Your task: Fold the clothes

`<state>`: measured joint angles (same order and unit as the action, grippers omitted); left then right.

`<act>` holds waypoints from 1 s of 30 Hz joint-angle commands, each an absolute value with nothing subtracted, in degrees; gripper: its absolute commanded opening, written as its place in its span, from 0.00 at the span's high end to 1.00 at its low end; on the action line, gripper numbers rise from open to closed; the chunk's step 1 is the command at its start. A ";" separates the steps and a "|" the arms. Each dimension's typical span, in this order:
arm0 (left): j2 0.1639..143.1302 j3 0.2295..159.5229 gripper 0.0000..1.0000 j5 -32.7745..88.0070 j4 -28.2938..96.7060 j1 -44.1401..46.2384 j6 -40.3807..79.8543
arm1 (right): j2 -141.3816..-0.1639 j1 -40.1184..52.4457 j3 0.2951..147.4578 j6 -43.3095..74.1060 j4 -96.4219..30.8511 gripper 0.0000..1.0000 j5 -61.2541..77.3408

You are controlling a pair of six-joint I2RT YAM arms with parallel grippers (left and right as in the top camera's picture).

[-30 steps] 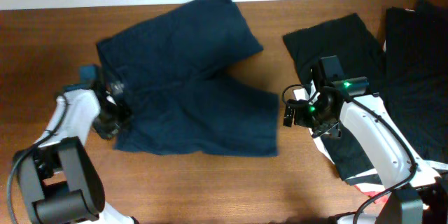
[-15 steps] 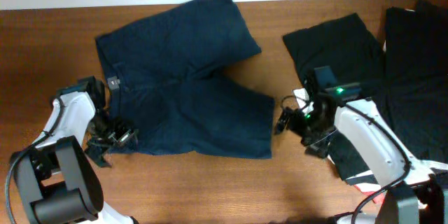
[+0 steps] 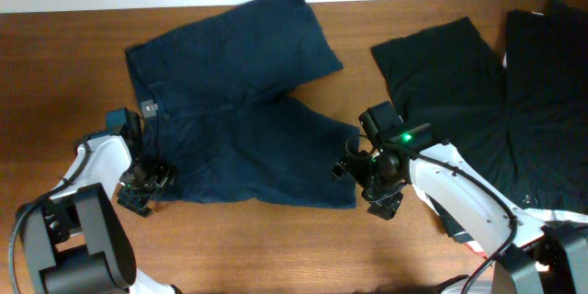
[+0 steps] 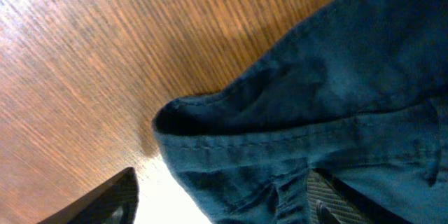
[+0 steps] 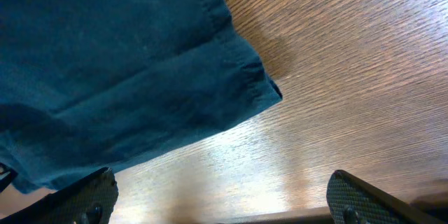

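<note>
The clothes include navy-blue shorts (image 3: 239, 110) spread flat on the wooden table, waistband to the left and legs to the right. My left gripper (image 3: 142, 188) is at the waistband's near-left corner. In the left wrist view the left gripper (image 4: 217, 206) is open, with the stitched waistband corner (image 4: 231, 147) lying loose between the jaws, closer to the right finger. My right gripper (image 3: 367, 182) hovers beside the near leg's hem corner (image 3: 352, 197). Seen from the right wrist, the right gripper (image 5: 224, 203) is wide open over bare wood, the hem corner (image 5: 255, 84) just ahead.
Black garments (image 3: 441, 64) (image 3: 547, 101) lie at the right side of the table, partly under the right arm. The table's far edge (image 3: 92, 11) meets a white wall. Bare wood (image 3: 257, 248) runs along the front.
The left gripper let go of the waistband corner and slid toward the table's front. The right arm swung left from the black garments to the shorts' hem corner.
</note>
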<state>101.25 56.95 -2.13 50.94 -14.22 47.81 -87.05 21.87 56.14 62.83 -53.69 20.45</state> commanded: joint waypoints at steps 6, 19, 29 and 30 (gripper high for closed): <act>102.96 55.11 0.49 -6.09 48.18 -14.33 48.16 | -87.00 22.13 53.89 65.06 -53.23 0.01 19.09; 102.96 55.11 0.87 -7.99 51.59 -14.31 40.21 | -93.25 25.47 53.78 66.72 -49.95 0.01 18.39; 102.96 55.11 0.87 -8.01 51.77 -14.31 40.18 | -94.26 29.71 46.19 74.78 -40.99 0.01 21.37; 102.96 55.11 0.88 -8.01 51.77 -14.31 40.16 | -94.26 30.44 44.29 76.69 -37.23 0.00 22.50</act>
<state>101.36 56.45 -6.17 51.24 -13.96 41.12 -94.13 28.91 47.33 71.35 -41.50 20.43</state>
